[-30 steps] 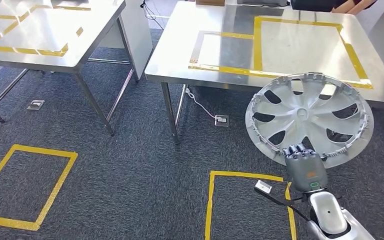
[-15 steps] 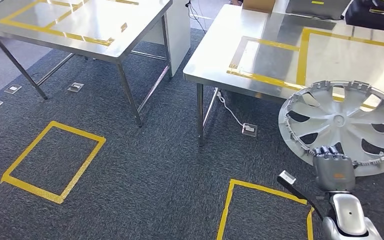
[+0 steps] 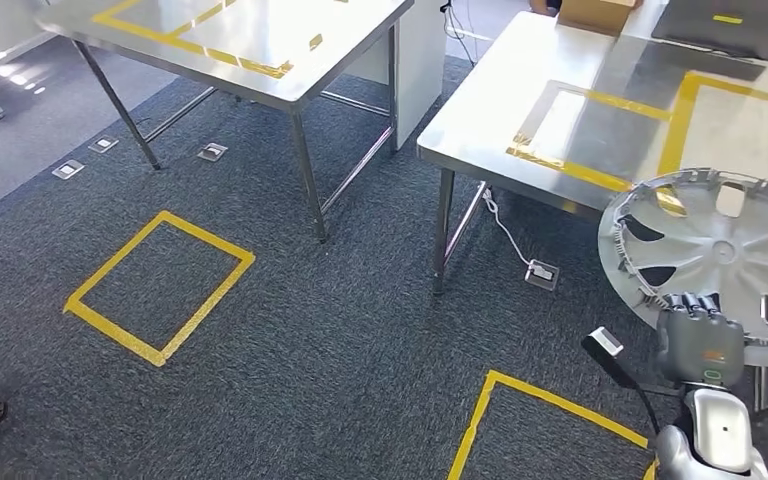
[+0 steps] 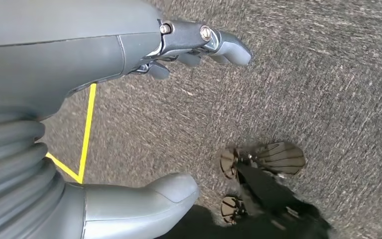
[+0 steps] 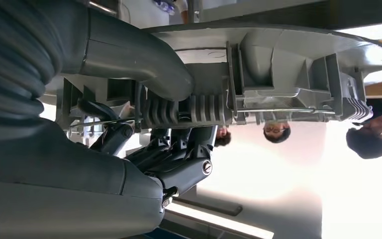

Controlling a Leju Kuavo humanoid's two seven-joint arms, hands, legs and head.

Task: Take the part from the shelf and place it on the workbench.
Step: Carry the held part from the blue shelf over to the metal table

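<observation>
The silver wheel cover [image 3: 720, 255], the task's part, is held up in the air at the right, tilted, its rim overlapping the near edge of the steel workbench [image 3: 520, 100] as seen from the head. The right hand [image 3: 700, 335] grips its lower rim, fingers curled over the edge; the right wrist view shows the thumb [image 5: 144, 57] pressed on one side and the dark fingers [image 5: 179, 159] on the other. The left hand [image 4: 129, 119] hangs over grey carpet [image 3: 340, 330], holding nothing, its fingers apparently apart. A second steel table [image 3: 250, 35] stands well apart to the left, and yellow tape squares [image 3: 160, 285] mark the floor.
</observation>
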